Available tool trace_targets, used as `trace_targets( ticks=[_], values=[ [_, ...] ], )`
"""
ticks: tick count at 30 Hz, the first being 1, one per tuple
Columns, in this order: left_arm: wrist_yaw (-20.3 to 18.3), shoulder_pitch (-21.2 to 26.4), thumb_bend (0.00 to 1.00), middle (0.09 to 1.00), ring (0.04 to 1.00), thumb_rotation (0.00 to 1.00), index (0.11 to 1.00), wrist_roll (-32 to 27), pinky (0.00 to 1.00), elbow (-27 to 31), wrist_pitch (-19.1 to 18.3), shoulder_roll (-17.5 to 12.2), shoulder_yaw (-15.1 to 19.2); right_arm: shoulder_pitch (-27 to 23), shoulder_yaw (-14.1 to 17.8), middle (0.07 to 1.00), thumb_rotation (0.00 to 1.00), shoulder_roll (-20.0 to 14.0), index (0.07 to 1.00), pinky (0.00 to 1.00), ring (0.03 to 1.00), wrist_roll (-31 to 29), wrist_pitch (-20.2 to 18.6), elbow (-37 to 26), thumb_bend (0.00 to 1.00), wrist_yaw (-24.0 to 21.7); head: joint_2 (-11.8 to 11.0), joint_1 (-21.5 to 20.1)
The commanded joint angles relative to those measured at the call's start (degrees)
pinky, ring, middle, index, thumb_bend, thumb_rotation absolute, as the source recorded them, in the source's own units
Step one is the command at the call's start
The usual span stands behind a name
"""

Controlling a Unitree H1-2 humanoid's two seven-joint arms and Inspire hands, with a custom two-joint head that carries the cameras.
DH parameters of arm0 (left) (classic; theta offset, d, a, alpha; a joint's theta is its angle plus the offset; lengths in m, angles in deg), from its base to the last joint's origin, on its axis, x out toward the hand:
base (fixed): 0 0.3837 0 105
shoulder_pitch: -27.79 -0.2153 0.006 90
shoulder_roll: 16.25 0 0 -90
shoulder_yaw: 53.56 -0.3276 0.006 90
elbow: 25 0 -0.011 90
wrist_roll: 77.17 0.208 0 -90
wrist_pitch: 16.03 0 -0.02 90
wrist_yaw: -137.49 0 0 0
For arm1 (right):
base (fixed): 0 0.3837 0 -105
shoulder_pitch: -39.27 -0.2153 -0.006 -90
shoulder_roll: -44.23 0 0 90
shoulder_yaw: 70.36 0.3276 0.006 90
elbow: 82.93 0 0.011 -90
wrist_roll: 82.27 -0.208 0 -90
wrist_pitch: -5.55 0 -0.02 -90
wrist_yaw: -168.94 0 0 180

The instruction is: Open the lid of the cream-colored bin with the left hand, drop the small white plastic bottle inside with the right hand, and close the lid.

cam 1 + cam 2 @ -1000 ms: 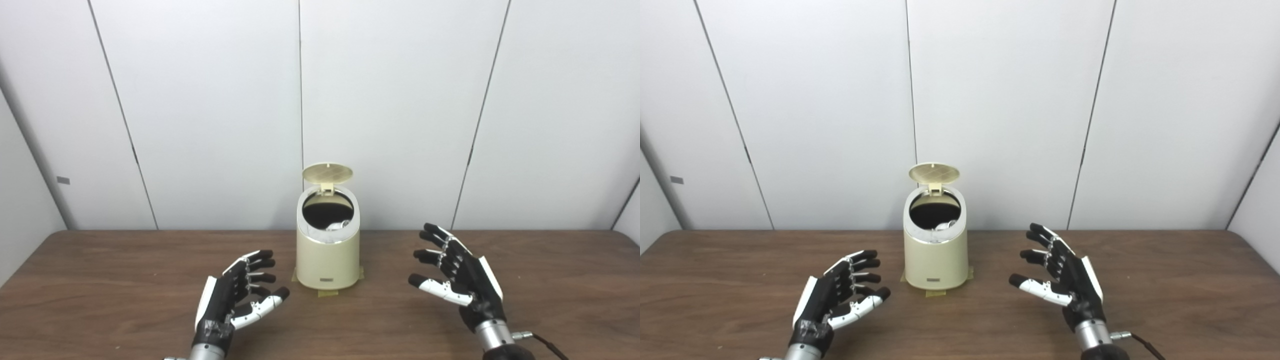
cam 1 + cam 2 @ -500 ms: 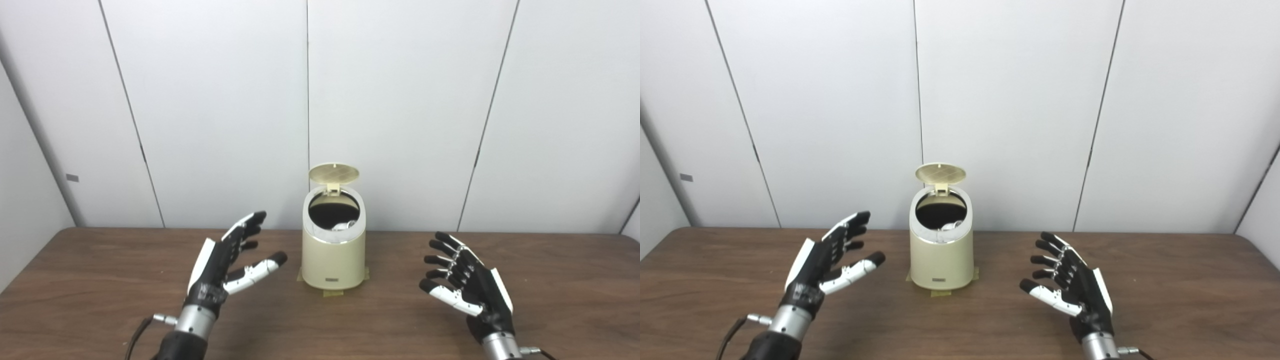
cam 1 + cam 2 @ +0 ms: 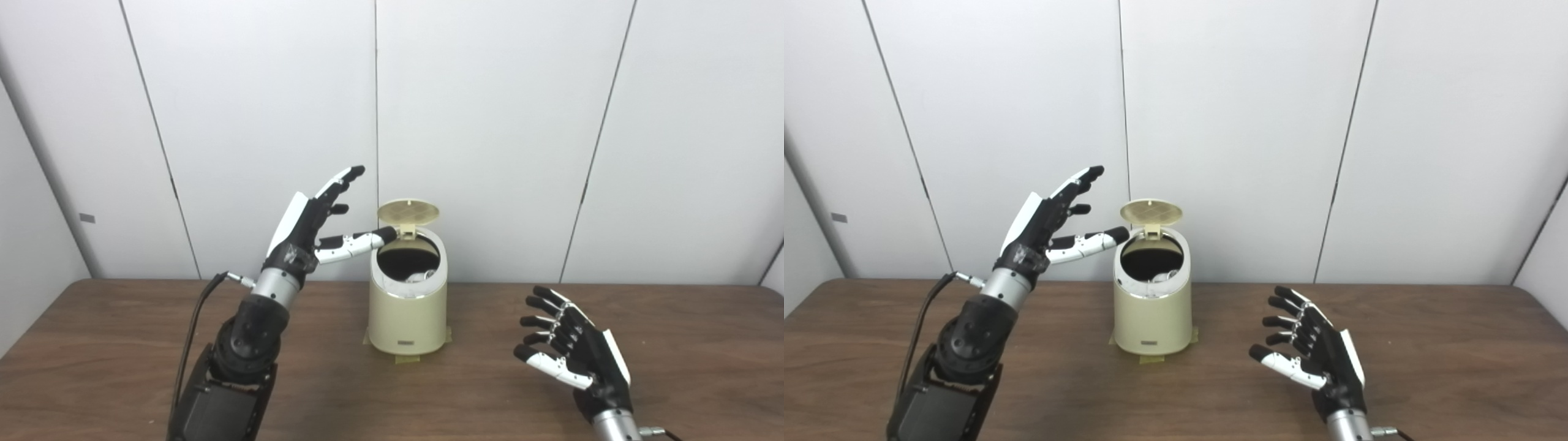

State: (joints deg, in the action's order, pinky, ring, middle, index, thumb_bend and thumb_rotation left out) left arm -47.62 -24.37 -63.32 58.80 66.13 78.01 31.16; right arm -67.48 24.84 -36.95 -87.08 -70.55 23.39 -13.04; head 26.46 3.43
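Observation:
The cream-colored bin [image 3: 407,318] stands at the middle back of the wooden table [image 3: 122,343], its round lid [image 3: 408,212] tipped up and back on its hinge. Inside the dark opening a bit of the white bottle [image 3: 419,277] shows near the front rim. My left hand [image 3: 318,222] is raised, open, fingers spread, just left of the lid, with the thumb tip close to the bin's rim. My right hand [image 3: 569,355] hovers open and empty low over the table, to the right of the bin.
Yellow tape [image 3: 405,358] marks the bin's foot on the table. White wall panels [image 3: 490,122] rise right behind the bin. A black cable [image 3: 193,324] hangs from my left wrist.
My left hand has risen from low over the table up to lid height beside the bin. The right hand drew back slightly and stays low. The view shifted a little at first.

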Motion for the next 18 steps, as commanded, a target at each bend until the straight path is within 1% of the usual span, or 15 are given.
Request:
trace_targets(
  ticks=[1, 5, 9, 12, 15, 16, 18],
  values=[
    [0.0, 4.9, 0.90, 0.985, 0.977, 0.39, 0.962, 0.8, 0.85, -0.7, 1.7, -0.8, -0.3, -1.4, 0.1, 0.770, 0.23, 0.1, 0.768, 0.51, 0.654, -0.1, 2.0, -1.1, 0.79, 0.1, 0.1, 0.0],
    [-1.3, 7.8, 0.91, 0.972, 0.968, 0.40, 0.946, 1.6, 0.87, -4.4, 1.6, -1.3, -1.7, -1.1, 0.0, 0.765, 0.23, 0.4, 0.763, 0.52, 0.648, 0.2, 1.2, -2.6, 0.78, 0.4, 0.1, -0.2],
    [-1.7, 9.7, 0.90, 0.969, 0.961, 0.39, 0.925, 2.8, 0.87, -7.6, 2.6, -1.7, -2.9, -1.0, 0.1, 0.763, 0.23, 0.7, 0.763, 0.52, 0.652, 0.2, 0.6, -3.1, 0.78, 0.5, 0.1, -0.3],
    [-2.0, 11.0, 0.89, 0.949, 0.966, 0.42, 0.901, 6.6, 0.91, -9.6, 3.7, -2.9, -5.6, -1.1, 0.2, 0.762, 0.23, 0.6, 0.764, 0.51, 0.645, 0.1, 1.3, -2.8, 0.78, 0.3, 0.2, -0.5],
    [-1.9, 11.5, 0.91, 0.901, 0.933, 0.43, 0.846, 9.1, 0.86, -10.2, 3.7, -3.5, -7.4, -1.3, 0.3, 0.759, 0.23, 0.6, 0.761, 0.50, 0.640, -0.1, 1.8, -2.1, 0.78, 0.2, 0.2, -0.6],
    [-2.1, 11.5, 0.91, 0.880, 0.921, 0.42, 0.821, 9.5, 0.84, -10.3, 3.8, -3.6, -7.8, -1.5, 0.3, 0.758, 0.23, 0.5, 0.761, 0.50, 0.638, -0.2, 2.1, -1.6, 0.78, 0.1, 0.2, -0.6],
    [-2.7, 11.3, 0.90, 0.860, 0.908, 0.41, 0.797, 9.9, 0.81, -10.2, 3.9, -3.8, -8.4, -1.5, 0.2, 0.758, 0.24, 0.6, 0.760, 0.49, 0.634, 0.0, 2.2, -1.7, 0.79, 0.3, 0.1, -0.7]
  ],
)
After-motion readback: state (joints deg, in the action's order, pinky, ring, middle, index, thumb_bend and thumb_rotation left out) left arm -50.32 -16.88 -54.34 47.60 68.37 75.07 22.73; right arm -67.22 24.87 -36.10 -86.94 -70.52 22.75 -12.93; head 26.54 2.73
